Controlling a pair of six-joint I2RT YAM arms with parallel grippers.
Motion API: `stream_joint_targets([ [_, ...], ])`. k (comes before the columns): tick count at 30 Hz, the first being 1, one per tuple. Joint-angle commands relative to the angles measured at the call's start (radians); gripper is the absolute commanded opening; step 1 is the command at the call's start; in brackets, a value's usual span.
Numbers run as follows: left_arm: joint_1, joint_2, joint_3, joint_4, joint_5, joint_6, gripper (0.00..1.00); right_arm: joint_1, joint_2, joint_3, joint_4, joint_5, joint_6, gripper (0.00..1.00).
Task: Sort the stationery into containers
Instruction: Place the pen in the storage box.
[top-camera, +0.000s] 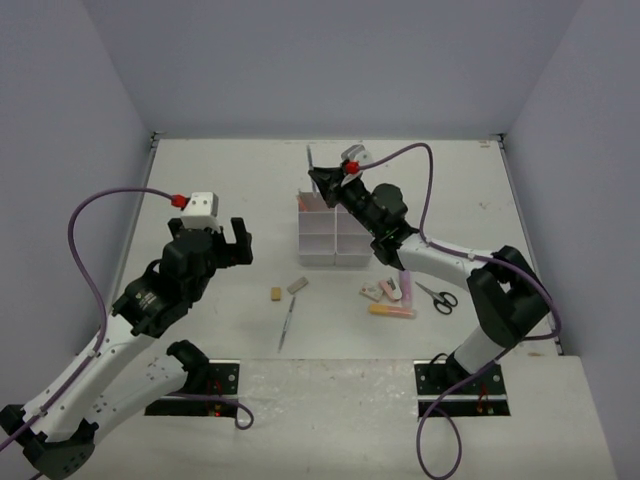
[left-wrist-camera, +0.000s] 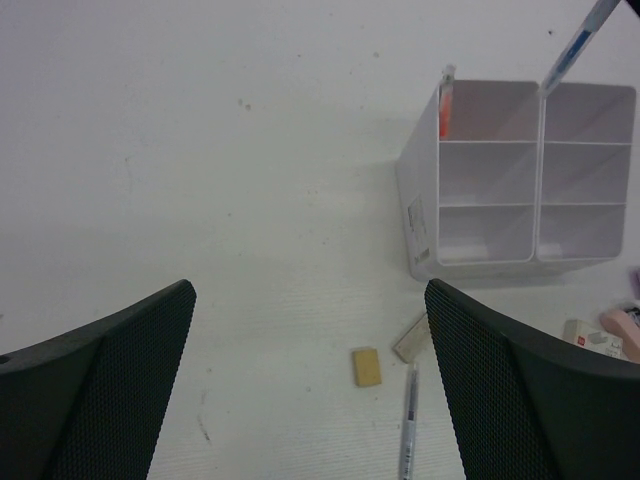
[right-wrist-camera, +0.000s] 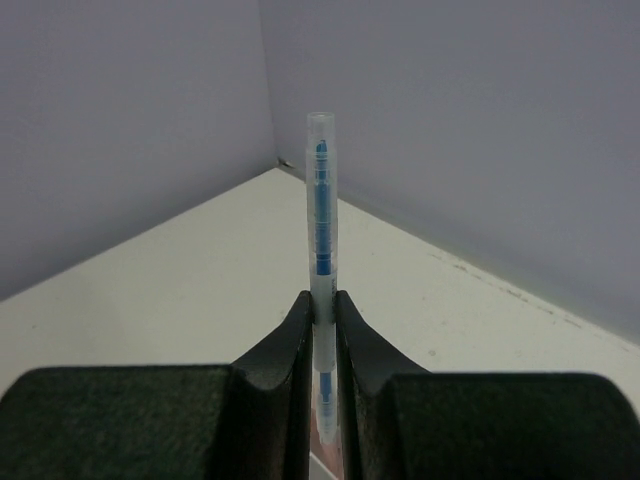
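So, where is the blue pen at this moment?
The right pincer holds the blue pen over the far end of the white organizer, near the centre of the top view.

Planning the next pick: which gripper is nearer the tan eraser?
Left. The left gripper hangs open close by, to the left of the tan eraser. The right gripper is farther off, at the far end of the white organizer, shut on a blue pen.
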Motion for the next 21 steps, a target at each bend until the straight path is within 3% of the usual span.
stream_joint_targets([
  [1, 0.009, 0.006, -0.008, 0.043, 0.025, 0.031, 1.0, -0.004, 0.035, -0.049, 0.141, -0.08, 0.021, 0.0],
  [21, 0.009, 0.043, -0.01, 0.051, 0.07, 0.042, 1.0, -0.004, 0.162, -0.012, 0.141, 0.002, -0.09, 0.01],
])
